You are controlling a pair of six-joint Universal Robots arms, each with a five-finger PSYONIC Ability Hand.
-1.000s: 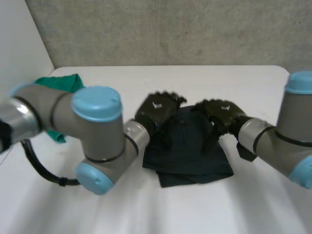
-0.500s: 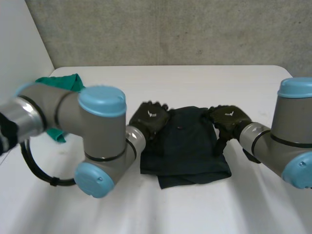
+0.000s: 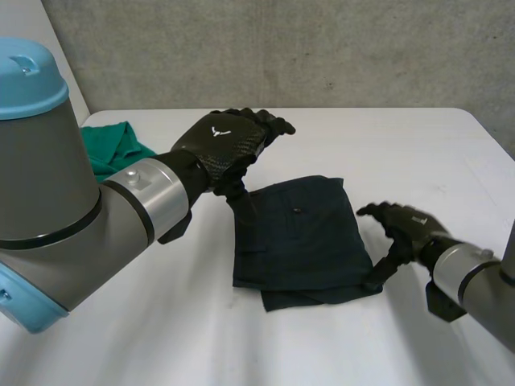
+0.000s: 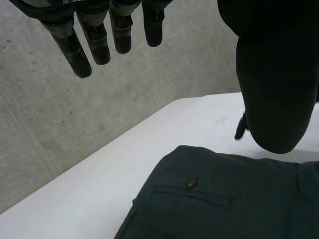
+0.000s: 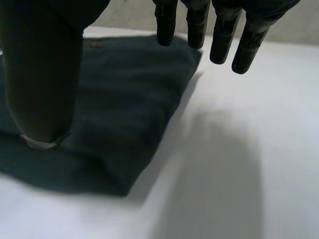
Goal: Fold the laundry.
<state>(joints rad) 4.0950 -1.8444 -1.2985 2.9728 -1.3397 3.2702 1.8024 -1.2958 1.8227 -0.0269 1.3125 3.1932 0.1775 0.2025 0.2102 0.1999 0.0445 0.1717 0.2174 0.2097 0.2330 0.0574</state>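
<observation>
The folded dark garment [image 3: 298, 241] lay flat on the white table [image 3: 418, 145], below the left robot hand [image 3: 221, 145], which hung in the air with fingers [image 4: 94, 40] straight and spread, holding nothing. The right robot hand [image 3: 406, 225] sat just beside the garment's edge, fingers relaxed and apart (thumb over the cloth, contact unclear). A green cloth [image 3: 113, 149] lay behind the left arm.

— How much of the crumpled green cloth [image 3: 117, 149] can you see?
— Part only; the left arm [image 3: 80, 217] covers the rest.
— And the folded dark navy garment [image 3: 298, 241]?
— Cut off at the left wrist view's edge. The thumb of the right hand [image 5: 45, 74] hides a stretch.
</observation>
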